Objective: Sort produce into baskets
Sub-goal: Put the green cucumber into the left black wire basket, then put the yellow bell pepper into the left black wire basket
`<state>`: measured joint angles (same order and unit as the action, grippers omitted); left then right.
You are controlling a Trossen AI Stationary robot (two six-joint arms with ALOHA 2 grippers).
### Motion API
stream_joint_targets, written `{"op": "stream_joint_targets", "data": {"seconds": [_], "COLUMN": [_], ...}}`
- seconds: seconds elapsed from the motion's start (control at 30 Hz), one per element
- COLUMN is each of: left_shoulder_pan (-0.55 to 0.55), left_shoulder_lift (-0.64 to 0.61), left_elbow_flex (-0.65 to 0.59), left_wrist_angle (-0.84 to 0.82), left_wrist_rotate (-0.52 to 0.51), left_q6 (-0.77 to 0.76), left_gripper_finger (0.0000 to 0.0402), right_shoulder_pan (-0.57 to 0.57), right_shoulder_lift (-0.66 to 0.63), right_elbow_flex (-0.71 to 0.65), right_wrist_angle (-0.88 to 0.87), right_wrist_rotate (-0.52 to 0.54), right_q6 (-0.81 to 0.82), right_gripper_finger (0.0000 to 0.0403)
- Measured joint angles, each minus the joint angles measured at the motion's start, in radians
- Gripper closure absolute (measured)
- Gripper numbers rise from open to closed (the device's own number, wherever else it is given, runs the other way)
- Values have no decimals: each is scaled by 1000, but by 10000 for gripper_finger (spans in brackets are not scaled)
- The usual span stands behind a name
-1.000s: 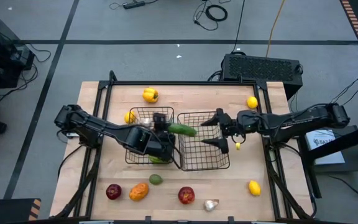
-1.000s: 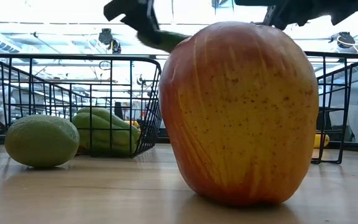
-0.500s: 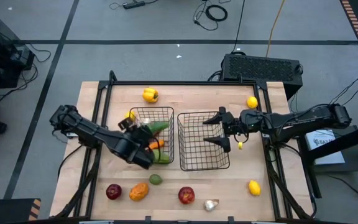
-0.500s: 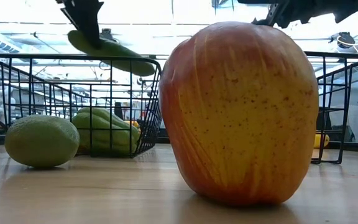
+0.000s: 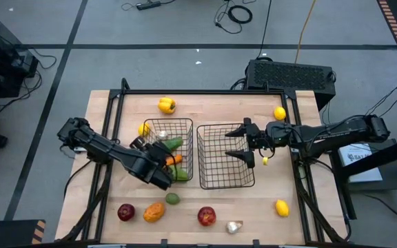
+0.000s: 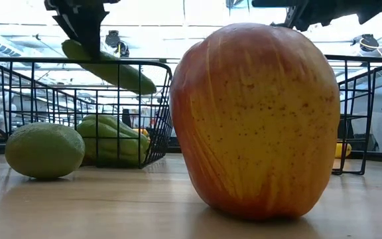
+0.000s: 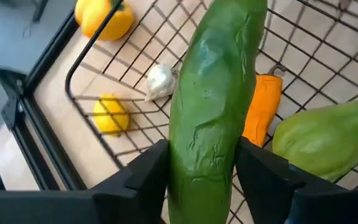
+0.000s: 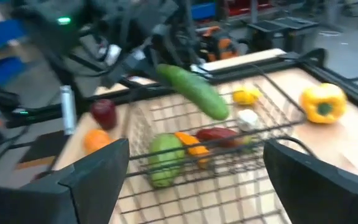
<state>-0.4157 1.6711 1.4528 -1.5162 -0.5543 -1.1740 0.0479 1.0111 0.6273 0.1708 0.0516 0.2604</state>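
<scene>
While the left gripper (image 7: 204, 180) hangs over the left basket (image 5: 148, 125), its two fingers (image 7: 146, 174) are closed on the sides of a green cucumber (image 7: 213, 106), held tilted above the basket rim with its far end lower. Under the cucumber, inside that basket: an orange pepper (image 7: 261, 109), a green pepper (image 7: 328, 140) and a white garlic bulb (image 7: 161, 81). A lemon (image 7: 110, 115) lies on the table just outside the wire wall. The right gripper (image 5: 242, 141) waits over the right basket (image 5: 225, 179), jaws wide apart, nothing between them. Near the table's front edge sit a red apple (image 5: 206, 215), a garlic bulb (image 5: 233, 226), a lime-green fruit (image 5: 173, 199), an orange fruit (image 5: 154, 211) and another dark red apple (image 5: 125, 211).
</scene>
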Motion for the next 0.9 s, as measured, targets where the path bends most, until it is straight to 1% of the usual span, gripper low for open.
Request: {"op": "stream_joint_targets", "data": {"seconds": [0.07,0.13,0.2,0.23,0.3,0.37,0.5,0.53,0.57,0.67,0.73,0.8,0.9], "left_shoulder_pan": [7,13,22,26,36,44,72,89,111,203,271,348,471], "left_shoulder_lift": [6,5,5,3,-7,-22,-82,-103,-123,-176,-207,-225,-231], "left_elbow_flex": [0,0,0,0,6,14,11,12,12,12,12,12,12], "left_wrist_angle": [17,12,6,6,-15,-46,-50,-51,-51,-40,-2,63,209], "left_wrist_rotate": [-20,-68,-125,-137,-145,-192,-392,-429,-444,-447,-427,-371,-263], "left_q6": [32,58,86,111,171,188,276,302,328,423,538,702,1015], "left_gripper_finger": [190,163,142,134,126,125,124,124,124,124,124,124,124], "right_shoulder_pan": [0,0,0,0,1,8,29,33,36,49,56,62,66], "right_shoulder_lift": [0,0,0,0,0,0,0,0,0,0,0,0,0], "right_elbow_flex": [0,0,0,0,0,0,0,0,0,0,0,0,0], "right_wrist_angle": [-27,-55,-74,-79,-84,-85,-84,-83,-83,-76,-78,-77,-78], "right_wrist_rotate": [44,78,87,85,84,85,84,84,83,82,82,82,82], "right_q6": [3,16,32,43,62,77,77,77,77,77,72,66,46], "right_gripper_finger": [42,42,42,42,42,42,42,42,42,42,42,42,42]}}
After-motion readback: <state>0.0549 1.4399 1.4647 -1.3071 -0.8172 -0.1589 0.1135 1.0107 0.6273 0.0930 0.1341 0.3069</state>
